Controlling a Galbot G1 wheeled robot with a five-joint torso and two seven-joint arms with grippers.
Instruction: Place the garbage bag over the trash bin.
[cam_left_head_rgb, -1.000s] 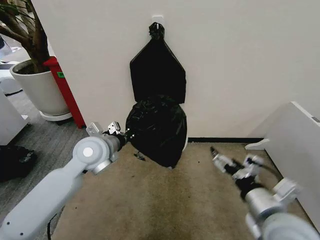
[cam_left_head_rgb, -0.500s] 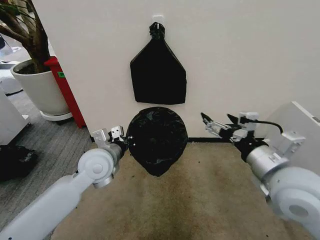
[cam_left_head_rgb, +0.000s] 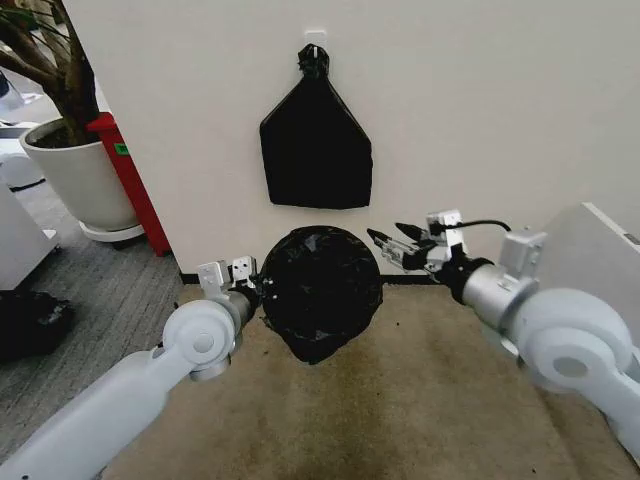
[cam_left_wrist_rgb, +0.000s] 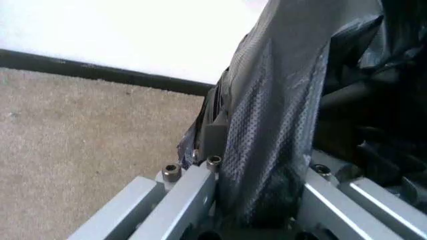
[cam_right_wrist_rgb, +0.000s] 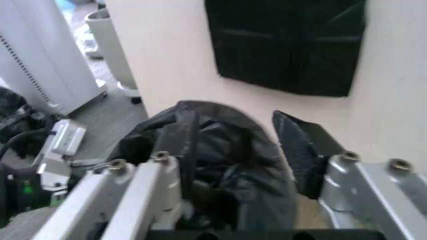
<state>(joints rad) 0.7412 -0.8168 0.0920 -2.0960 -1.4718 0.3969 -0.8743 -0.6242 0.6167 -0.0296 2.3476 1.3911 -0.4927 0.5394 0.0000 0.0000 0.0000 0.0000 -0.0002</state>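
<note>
Pinching a fold of thin film between its metal fingers (cam_left_wrist_rgb: 200, 192), our left gripper (cam_left_head_rgb: 250, 284) grasps the garbage bag (cam_left_head_rgb: 321, 290), a thin, glossy, crinkly black plastic bag, at the bag's left edge. In the left wrist view the grey-black plastic rises straight out from between the two fingers and fills the space beyond them, with beige carpet (cam_left_wrist_rgb: 80, 135) and a dark baseboard strip (cam_left_wrist_rgb: 100, 74) off to one side.

Our right gripper (cam_left_head_rgb: 386, 246) hangs at the opposite edge of the same bag, its fingers (cam_right_wrist_rgb: 300, 145) partly open and closing. From the right wrist camera the bag's wrinkled bulk lies between and just beyond those parted fingers, one dark pad standing clear beside the plastic; we cannot tell whether any pad touches it.

Between our two grippers the bag forms a rounded, wrinkled black mass low against the white wall (cam_left_head_rgb: 480, 110), its lower tip hanging down toward the carpet. We cannot make out the trash bin under or behind the plastic.

Above the fingers, a flat, smooth black bundle with a knotted top (cam_left_head_rgb: 315, 150) hangs on the wall from a small white hook (cam_left_head_rgb: 315, 38). Farther out past the left gripper stand a red post (cam_left_head_rgb: 130, 180) and a large white plant pot holding a tree (cam_left_head_rgb: 75, 175). Beyond the right arm a pale grey panel (cam_left_head_rgb: 600, 260) rests on the floor.
</note>
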